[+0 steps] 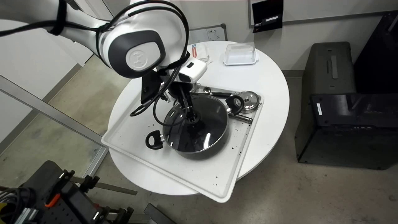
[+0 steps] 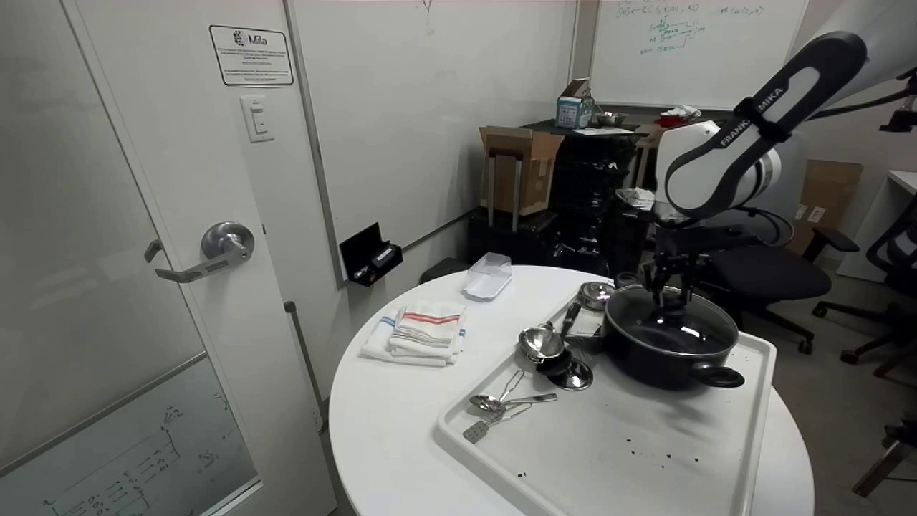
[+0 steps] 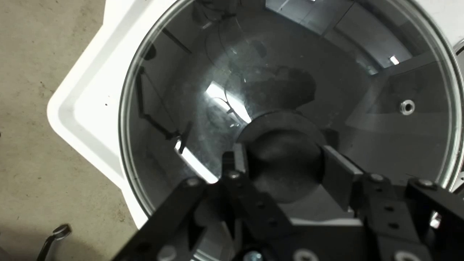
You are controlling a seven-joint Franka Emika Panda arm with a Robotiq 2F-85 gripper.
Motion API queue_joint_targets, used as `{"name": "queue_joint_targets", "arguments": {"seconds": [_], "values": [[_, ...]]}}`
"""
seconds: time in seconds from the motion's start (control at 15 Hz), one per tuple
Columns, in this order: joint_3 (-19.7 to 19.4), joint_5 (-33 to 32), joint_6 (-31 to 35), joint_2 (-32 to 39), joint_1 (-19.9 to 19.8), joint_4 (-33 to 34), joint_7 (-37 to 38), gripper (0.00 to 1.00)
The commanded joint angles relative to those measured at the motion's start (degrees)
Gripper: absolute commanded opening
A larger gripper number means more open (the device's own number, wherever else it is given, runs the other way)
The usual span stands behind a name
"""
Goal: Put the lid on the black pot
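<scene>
**Glass lid (image 1: pixel 211 119) lies over the black pot (image 2: pixel 648 365), its knob (image 3: pixel 284 145) clasped by the gripper (image 3: pixel 284 165)**

In an exterior view, the robot arm (image 1: pixel 143 46) reaches in from the upper left, and the gripper points down at the middle of the lid. The lid covers the pot's mouth, and black loop handles (image 1: pixel 157 145) stick out on opposite sides. The pot stands on a white tray (image 1: pixel 133 129), which rests on a round white table (image 1: pixel 275 87) with a corner jutting past the edge. Just beside one handle is a small round shiny metal piece (image 1: pixel 248 100) with a knob on top, and a metal tool handle (image 1: pixel 244 119) lies near it. A clear-topped dish (image 1: pixel 240 53) stands on the table, off the tray.

In an exterior view, the lid lies at the height of the pot's rim; whether it is seated all the way round cannot be told. On the tray lie a bowl-shaped utensil (image 2: pixel 542 345), a spoon (image 2: pixel 488 403) and a small slotted turner (image 2: pixel 476 431), and dark specks (image 2: pixel 669 456) dot the surface. Folded striped cloths (image 2: pixel 423 333) lie on the table outside the tray.

In the wrist view, the lid takes up most of the space, its metal rim (image 3: pixel 124 108) and vent eyelet (image 3: pixel 407 107) plain. The finger pads (image 3: pixel 340 175) press on both sides of the knob: the gripper is grasping the lid.
</scene>
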Motion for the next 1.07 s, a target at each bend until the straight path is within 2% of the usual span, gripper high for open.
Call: {"name": "queue_joint_targets", "arguments": {"seconds": [0.0, 0.4, 0.47, 0.53, 0.73, 1.0], "values": [[1.2, 2.5, 1.5, 1.3, -0.3, 2.0, 0.0, 0.26], [1.6, 4.3, 2.0, 1.8, -0.4, 2.1, 0.0, 0.26], [1.4, 4.2, 1.8, 1.7, -0.3, 2.2, 0.1, 0.76], [1.3, 4.0, 2.0, 1.6, -0.2, 2.1, 0.1, 0.77], [0.9, 3.2, 2.5, 1.1, 0.6, 1.7, 0.3, 0.98], [0.7, 2.5, 2.6, -0.5, 1.6, 0.4, -0.1, 1.00]]}}
